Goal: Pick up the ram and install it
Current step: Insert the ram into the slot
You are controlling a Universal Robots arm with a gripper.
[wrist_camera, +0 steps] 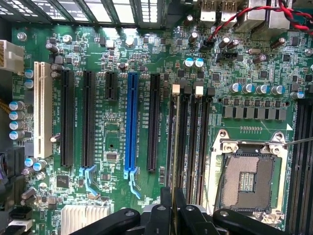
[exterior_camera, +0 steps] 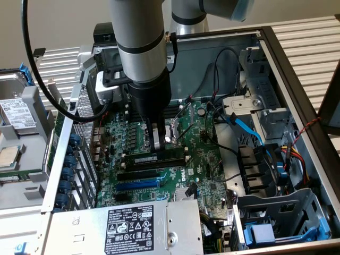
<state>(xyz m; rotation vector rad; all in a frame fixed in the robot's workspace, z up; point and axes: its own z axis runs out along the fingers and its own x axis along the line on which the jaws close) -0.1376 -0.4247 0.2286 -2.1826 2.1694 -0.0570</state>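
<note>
Our tool (exterior_camera: 155, 147) is nearly closed, its two dark fingers (wrist_camera: 180, 208) pinching the ram (exterior_camera: 151, 158) by its upper edge near the middle of its length. In the exterior view the ram hangs level, label facing the camera, just above or already touching the black memory slots (exterior_camera: 159, 166); we cannot tell which. In the wrist view we see it edge-on as a thin line (wrist_camera: 170, 147) running out from between the fingers, lying along the memory slots (wrist_camera: 193, 147) and beside the blue slot (wrist_camera: 131, 122).

We judge the step in hand to be seating the strip. To do it well we would keep the ram parallel to one slot and upright, line it up between the pale end clips (wrist_camera: 176, 89), and press straight down with even force so neither end rides high.

The arm (exterior_camera: 141, 48) comes down almost vertically into the open computer case (exterior_camera: 297, 95), wrist pointing at the motherboard (exterior_camera: 204, 154). The processor socket (wrist_camera: 247, 181) sits just past the slots.
</note>
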